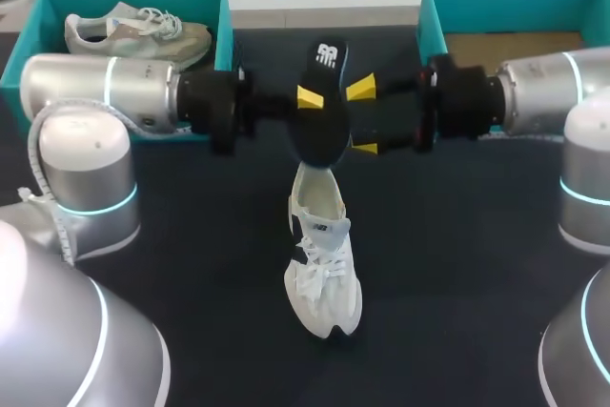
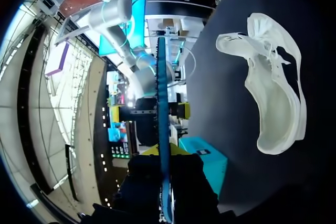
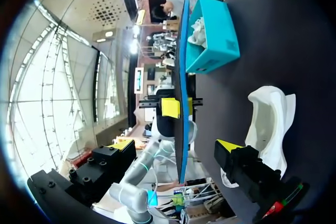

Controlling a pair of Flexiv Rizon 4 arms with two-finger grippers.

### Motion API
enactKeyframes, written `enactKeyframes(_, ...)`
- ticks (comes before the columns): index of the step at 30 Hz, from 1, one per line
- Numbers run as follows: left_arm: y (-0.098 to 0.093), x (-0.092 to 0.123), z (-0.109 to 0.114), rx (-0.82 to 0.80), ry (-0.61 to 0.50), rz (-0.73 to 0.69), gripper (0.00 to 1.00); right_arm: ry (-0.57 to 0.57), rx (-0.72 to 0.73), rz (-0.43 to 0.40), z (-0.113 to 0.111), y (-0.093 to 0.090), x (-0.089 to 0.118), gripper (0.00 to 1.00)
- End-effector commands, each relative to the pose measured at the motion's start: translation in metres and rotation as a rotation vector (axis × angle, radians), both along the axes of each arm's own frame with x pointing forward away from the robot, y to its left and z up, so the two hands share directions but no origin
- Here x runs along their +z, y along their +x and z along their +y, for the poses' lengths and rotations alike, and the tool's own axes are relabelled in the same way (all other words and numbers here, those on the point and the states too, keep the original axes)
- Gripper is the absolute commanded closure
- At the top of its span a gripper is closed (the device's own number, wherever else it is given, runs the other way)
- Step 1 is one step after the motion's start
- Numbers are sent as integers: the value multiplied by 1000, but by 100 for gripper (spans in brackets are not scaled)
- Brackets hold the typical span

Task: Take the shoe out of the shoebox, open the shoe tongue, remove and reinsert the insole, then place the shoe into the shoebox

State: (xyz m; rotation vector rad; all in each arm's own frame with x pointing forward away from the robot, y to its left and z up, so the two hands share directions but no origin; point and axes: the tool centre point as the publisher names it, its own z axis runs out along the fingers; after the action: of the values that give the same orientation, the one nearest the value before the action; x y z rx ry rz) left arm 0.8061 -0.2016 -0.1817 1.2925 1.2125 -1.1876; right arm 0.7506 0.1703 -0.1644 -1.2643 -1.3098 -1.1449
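Note:
A black insole (image 1: 322, 107) hangs upright in the air above the table's middle, with my left gripper (image 1: 310, 100) shut on it from the left. In the left wrist view the insole (image 2: 164, 124) shows edge-on as a thin blue strip between that gripper's (image 2: 164, 153) yellow tips. My right gripper (image 1: 362, 118) faces it from the right, open, its fingers standing wide on either side of the insole (image 3: 182, 93) without touching. The white shoe (image 1: 324, 264) lies on the dark table under the insole, toe toward the front; it also shows as shoe (image 2: 278, 98) and shoe (image 3: 268, 124).
A teal shoebox (image 1: 224, 21) at the back left holds a grey-beige shoe (image 1: 143, 30). A second teal shoebox (image 1: 434, 7) at the back right shows a bare cardboard floor. Both arms span the table's back half.

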Motion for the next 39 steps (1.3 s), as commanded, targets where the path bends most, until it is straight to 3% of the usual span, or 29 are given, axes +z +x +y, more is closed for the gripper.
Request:
enactKeyframes(1, 5, -5, -15, 2, -9, -6, 100, 4, 6, -1, 8, 6, -2, 9)
enactKeyframes(2, 5, -5, -16, 11, -17, -12, 100, 4, 8, -1, 9, 7, -2, 21)
enactKeyframes(6, 4, -3, -22, 11, -31, -12, 100, 8, 12, 2, 12, 9, -3, 50)
enactKeyframes(23, 2, 3, -29, 24, -87, 18, 100, 20, 4, 7, 17, 12, -7, 69)
enactKeyframes(33, 7, 5, -29, 35, -96, 16, 100, 24, 2, 7, 18, 14, -9, 73)
enactKeyframes(36, 7, 5, -29, 35, -98, 20, 100, 25, 3, 6, 18, 15, -9, 92)
enactKeyframes(39, 7, 5, -29, 36, -102, 24, 100, 28, 4, 5, 18, 16, -8, 97)
